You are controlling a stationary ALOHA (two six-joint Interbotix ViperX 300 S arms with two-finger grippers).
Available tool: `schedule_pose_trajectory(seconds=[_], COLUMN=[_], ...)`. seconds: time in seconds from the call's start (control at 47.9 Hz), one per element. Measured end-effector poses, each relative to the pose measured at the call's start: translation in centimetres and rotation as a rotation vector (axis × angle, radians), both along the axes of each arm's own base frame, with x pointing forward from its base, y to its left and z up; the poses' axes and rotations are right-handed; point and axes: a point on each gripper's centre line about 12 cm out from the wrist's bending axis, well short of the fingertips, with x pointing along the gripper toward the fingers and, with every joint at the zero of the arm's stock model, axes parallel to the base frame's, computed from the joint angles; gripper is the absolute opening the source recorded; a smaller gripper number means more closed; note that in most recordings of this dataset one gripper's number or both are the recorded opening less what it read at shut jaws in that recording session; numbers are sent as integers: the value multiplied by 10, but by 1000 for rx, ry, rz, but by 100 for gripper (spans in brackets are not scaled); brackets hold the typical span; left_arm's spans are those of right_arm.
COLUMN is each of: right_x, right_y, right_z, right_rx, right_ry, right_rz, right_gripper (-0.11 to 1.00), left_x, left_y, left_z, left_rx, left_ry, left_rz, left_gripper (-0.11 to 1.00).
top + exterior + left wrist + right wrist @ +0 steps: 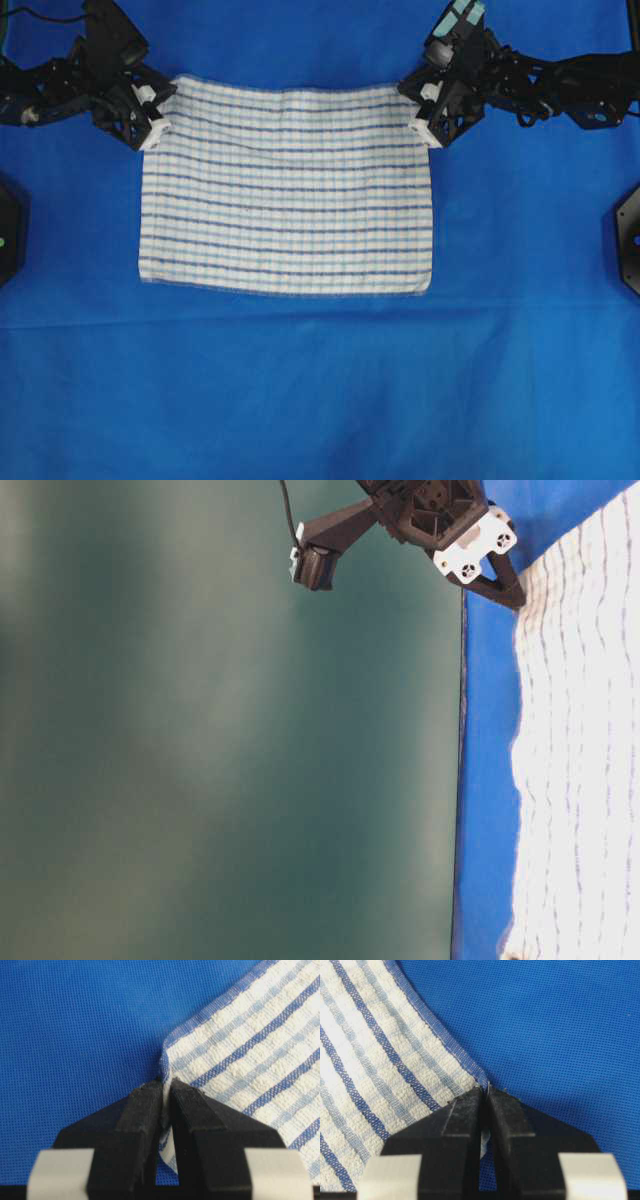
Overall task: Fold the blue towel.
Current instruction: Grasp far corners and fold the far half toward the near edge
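On the blue-covered desk [320, 400] your blue-striped white towel [288, 190] lies flat, left jaws [166, 1091] and right jaws [485, 1094] clamped on its two far corners, apparently so that edge can be carried over evenly.

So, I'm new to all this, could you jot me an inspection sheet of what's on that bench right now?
Surface: plain blue sheet covering the table, lightly creased.
Job's things: white towel, blue-striped, lying flat and unfolded.
Clutter: nothing seen.
Grippers: left gripper shut on the towel's corner; right gripper shut on the other far corner.
Cables: one dark cable above the arm in the table-level view.
Surroundings: blurred green backdrop; dark fixtures at the sheet's side edges.
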Motion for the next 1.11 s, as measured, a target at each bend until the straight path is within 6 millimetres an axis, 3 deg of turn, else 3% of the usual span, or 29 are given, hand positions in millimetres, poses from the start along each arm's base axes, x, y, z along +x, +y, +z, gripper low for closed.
schedule_pose_trajectory(seconds=[0.376, 0.856, 1.107], right_x=[-6, -8, -11], right_y=[-12, -17, 9], right_z=[27, 34, 59], right_rx=[-40, -55, -81], right_ry=[-56, -69, -123], right_rz=[-35, -45, 9], right_gripper=[5, 5, 5], left_x=[5, -3, -7], left_y=[7, 7, -20], left_z=[23, 30, 50], left_rx=[41, 47, 68], left_ry=[-44, -61, -104], left_rz=[1, 24, -38], left_gripper=[3, 3, 3])
